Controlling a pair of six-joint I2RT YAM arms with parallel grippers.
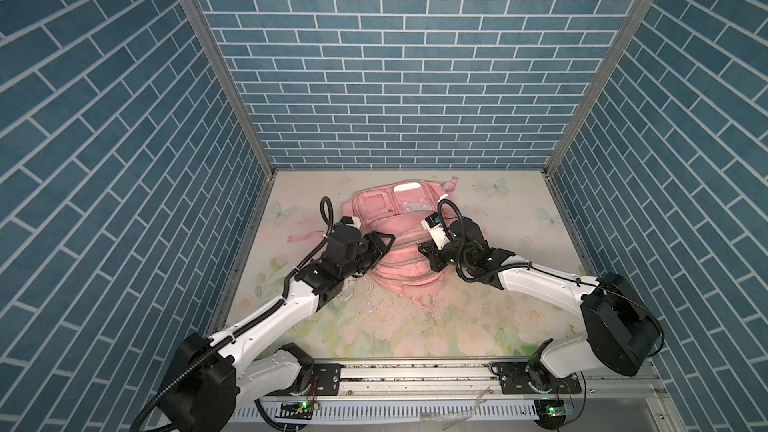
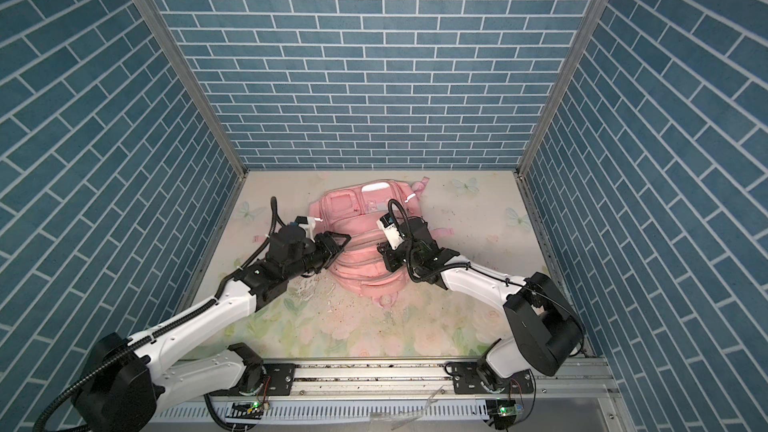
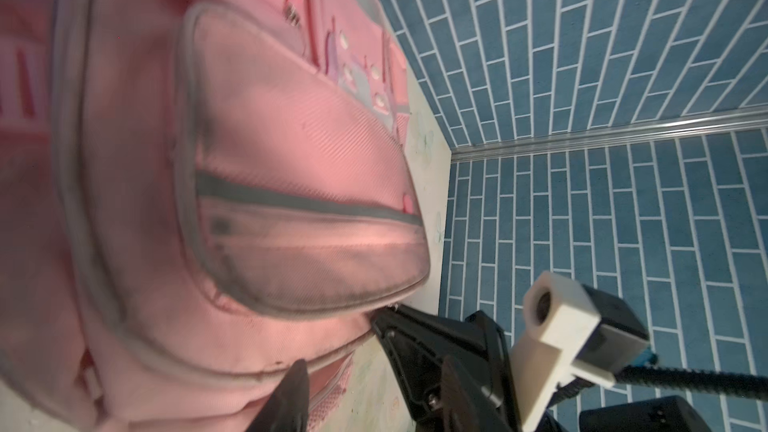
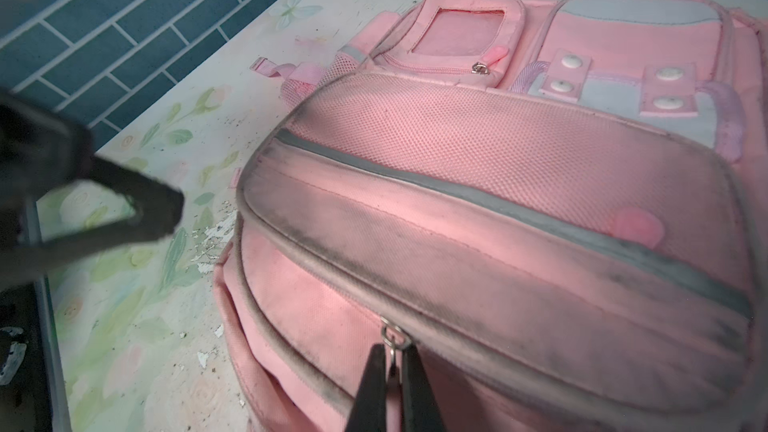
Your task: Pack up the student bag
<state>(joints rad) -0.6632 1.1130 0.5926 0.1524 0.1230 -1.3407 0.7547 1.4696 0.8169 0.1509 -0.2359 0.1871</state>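
1. Two grippers are at the student bag, which lies flat and front-up on the floral table, its window pockets at the end farthest from the arms.
2. The right gripper is at the bag's right side. Its jaws are pressed together on the zip pull of a long zip that curves under the grey-striped front pocket.
3. The left gripper is over the left part of the bag. Its jaws stand partly apart and seem to hold nothing; whether a finger brushes the fabric, I cannot tell.
4. The step in hand looks like zip work: the right claw has the pull and the left is free. I cannot make out whether the zip is open or shut on either side of the pull, so I cannot tell which way it should run. Nothing to pack shows anywhere around the bag, which hints at closing up.
5. The next move probably calls for the left claw to pin the fabric close to the zip, so the soft bag does not slide or bunch. The right claw would then draw the pull steadily along the curved track, in line with the teeth, so the small tab does not slip out.
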